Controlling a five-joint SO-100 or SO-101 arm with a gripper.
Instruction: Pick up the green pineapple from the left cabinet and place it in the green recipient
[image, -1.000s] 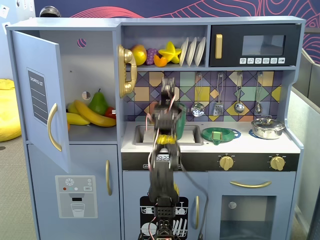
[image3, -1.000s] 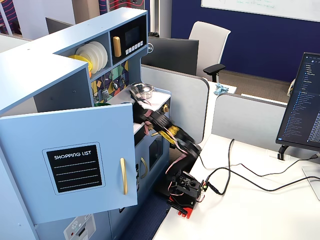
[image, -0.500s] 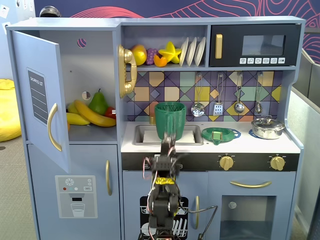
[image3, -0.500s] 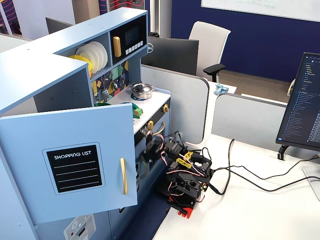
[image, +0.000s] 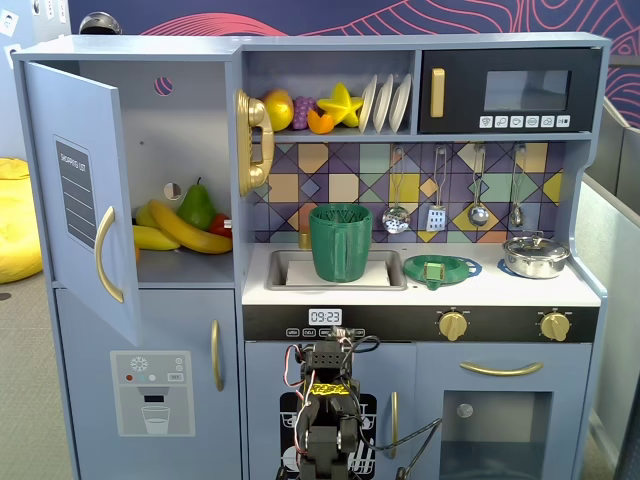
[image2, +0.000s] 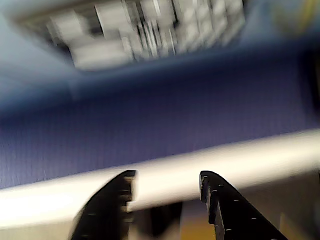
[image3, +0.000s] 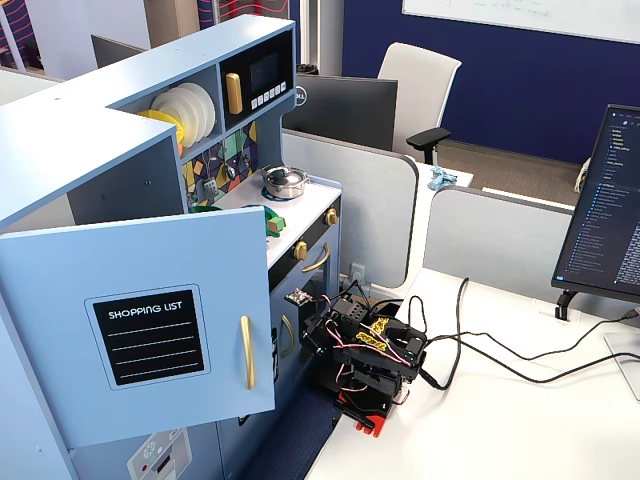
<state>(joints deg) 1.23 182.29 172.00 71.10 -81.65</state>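
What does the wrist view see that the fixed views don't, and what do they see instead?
Only the wrist view shows the gripper up close: open, empty, blurry. Only a fixed view shows the green recipient standing in the sink, plus bananas and a pear inside the left cabinet. Both show blue toy kitchen panels.
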